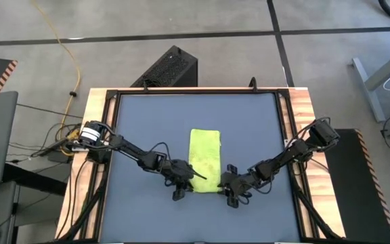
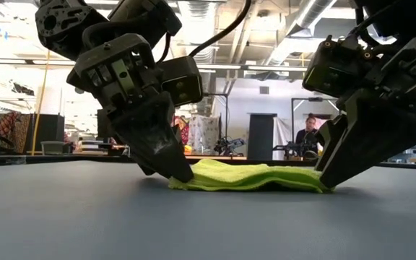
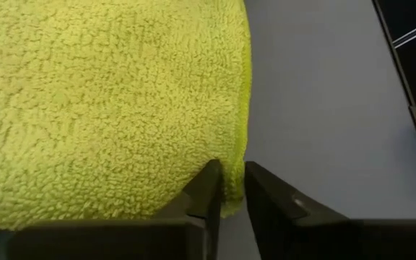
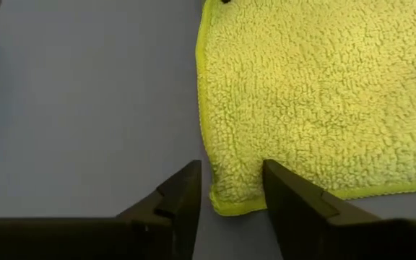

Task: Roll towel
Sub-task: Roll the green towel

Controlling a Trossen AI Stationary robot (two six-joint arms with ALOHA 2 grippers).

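Both grippers are down at the towel's near end, closest to the near edge of the table [image 1: 127,135]. Left gripper [image 3: 227,189] straddles the towel's [image 1: 205,160] near-left corner: narrow gap between fingers [image 3: 204,193], a thin bit of hem sits in that gap, pinched or just bracketed I can't tell. Right gripper [image 4: 231,184] is at the near-right corner, fingers [image 4: 183,191] spread wider, the corner hem lies between them with daylight on the left side only, so released, not grasping. Towel is a folded narrow rectangle, lime yellow-green, lying flat on the table's grey mat, long axis running near-to-far, roughly centred left-right and front-to-back. Low view: towel [image 2: 255,177] is a low flat strip with slight ripples, the left gripper [image 2: 175,170] tip is on its one end, the right gripper [image 2: 327,180] tip on the other, both angled inward and touching or almost touching the mat. No roll started; cloth is flat along its full length. Left arm comes in from the table's left edge, right arm from the right edge. A person shows far back in the room in the low view.
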